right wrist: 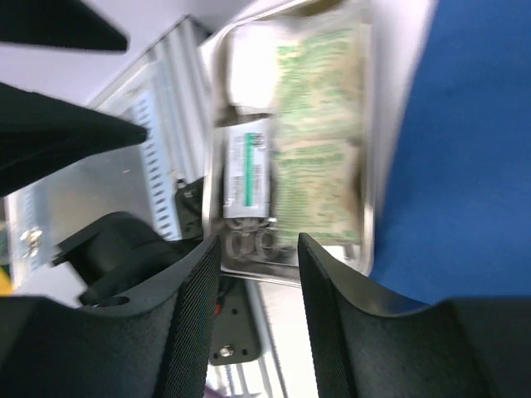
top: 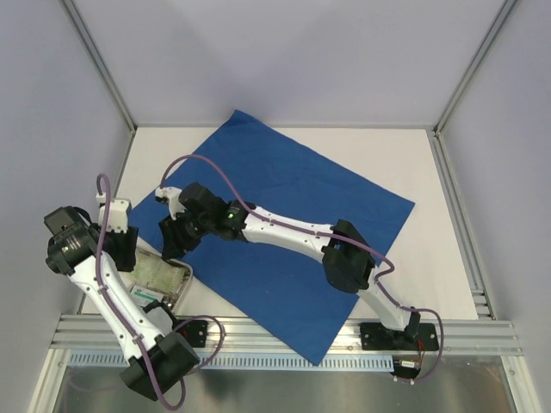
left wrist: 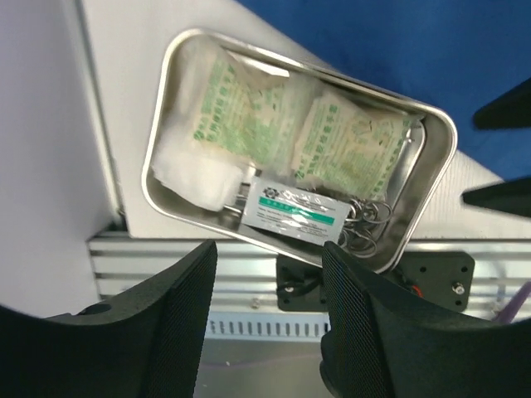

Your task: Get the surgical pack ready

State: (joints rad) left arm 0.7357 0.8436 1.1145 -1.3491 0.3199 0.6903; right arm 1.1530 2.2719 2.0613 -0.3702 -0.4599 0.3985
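top external view
surgical pack (top: 293, 172): royal-blue drape, spread flat and skewed on the table (top: 405, 163); long axis ran from 10 o'clock to 4 o'clock; its 6 o'clock corner lay over the rail (top: 473, 335).
steel tray (top: 182, 274): at 8 o'clock of the drape, just beside its edge; contact could not be told.
left gripper (top: 127, 258): above the tray's 10 o'clock end; finger spacing could not be told here.
right gripper (top: 172, 245): over the drape's 9 o'clock edge, at 12 o'clock of the tray, near the left gripper; finger spacing could not be told here.

left wrist view
left gripper: fingers spread, nothing between them, clear of the tray.
steel tray: tilted in frame, filled.
gauze packets (left wrist: 249, 108): two, green print, side by side in the tray.
sachet (left wrist: 294, 209): white with green band, at 6 o'clock of the packets.
metal rings (left wrist: 369, 217): small, at 3 o'clock of the sachet.
surgical pack: at 1 o'clock, beyond the tray.

right wrist view
right gripper: fingers spread, holding nothing, above the tray.
steel tray: blurred, same contents visible.
surgical pack: filled the 3 o'clock side, along the tray's edge.
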